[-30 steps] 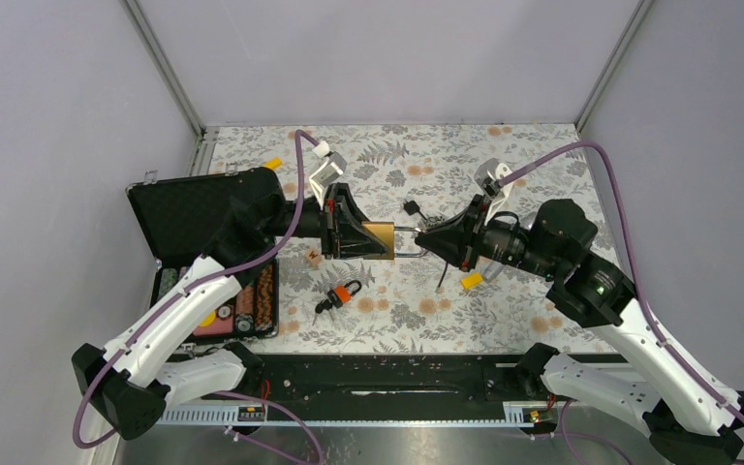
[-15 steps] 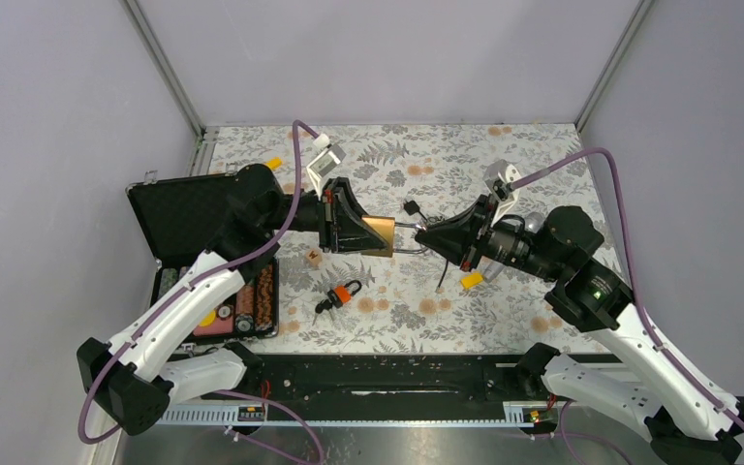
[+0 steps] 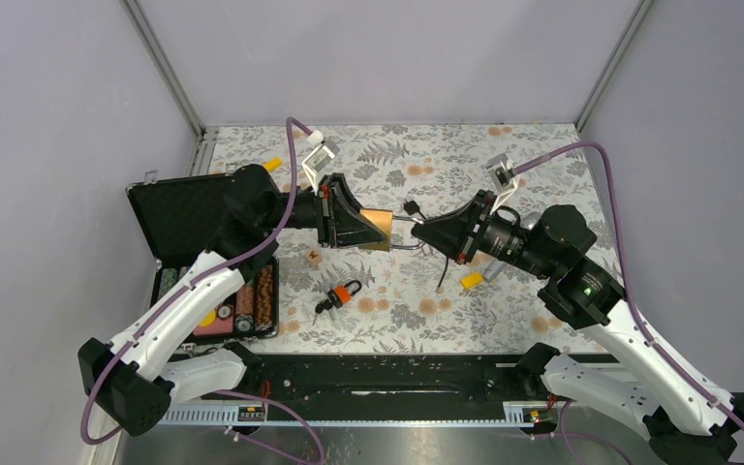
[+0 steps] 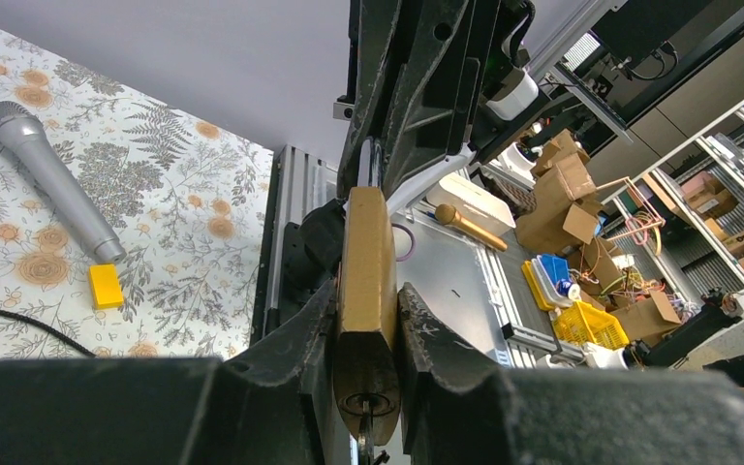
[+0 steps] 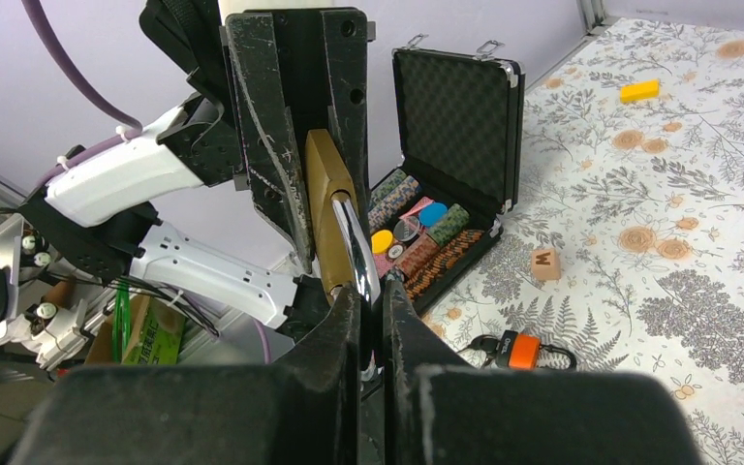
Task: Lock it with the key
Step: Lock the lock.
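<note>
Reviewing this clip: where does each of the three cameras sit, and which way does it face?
Top external: above, behind the bases, looking down at the table; both arms show, left gripper and right gripper meeting at the lock.
Left wrist: faces the right arm; own fingers clamp the lock's body.
Right wrist: faces the left arm; own fingers pinch the shackle.
Shared: all views show the lock.

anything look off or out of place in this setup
One oddity: the lock hangs in mid-air, with the left gripper clamped on its brass body and the right gripper pinching the shackle. The orange-and-black padlock lies loose on the table nearby, touched by neither. Nothing looks spilled or damaged.
</note>
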